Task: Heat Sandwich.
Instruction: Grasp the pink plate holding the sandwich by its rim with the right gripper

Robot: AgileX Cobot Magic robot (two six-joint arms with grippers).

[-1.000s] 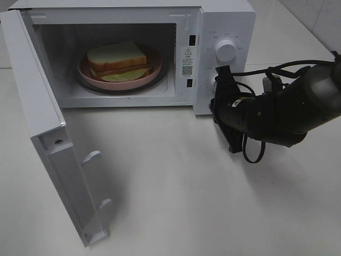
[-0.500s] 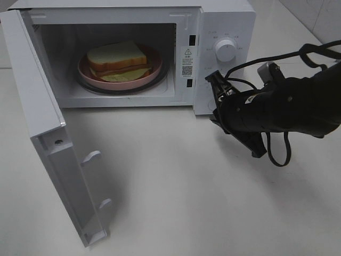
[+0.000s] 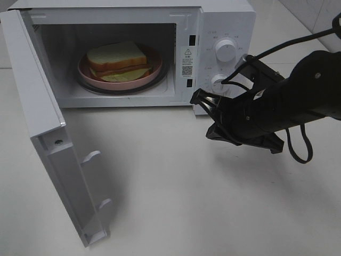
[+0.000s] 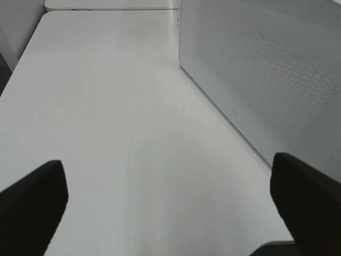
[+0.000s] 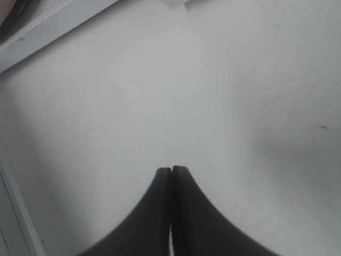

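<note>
The sandwich (image 3: 118, 60) lies on a round pink plate (image 3: 85, 73) inside the open white microwave (image 3: 224, 21). Its door (image 3: 48, 138) hangs wide open to the left. My right gripper (image 3: 196, 98) is shut with nothing in it, low over the table just in front of the microwave's lower right corner, pointing left. In the right wrist view the two black fingers (image 5: 160, 213) press together over bare table. My left gripper (image 4: 170, 202) is open, its fingers (image 4: 32, 205) wide apart above the table beside the microwave's perforated side wall (image 4: 266, 69). The left arm does not show in the exterior high view.
Two white knobs (image 3: 225, 50) sit on the microwave's control panel, behind the right arm. Black cables (image 3: 298, 149) loop off the right arm. White table (image 3: 176, 202) stretches in front of the microwave.
The right arm has drawn its shut gripper back from the microwave's control panel and turned it, baring the lower knob. Sandwich and door have not moved.
</note>
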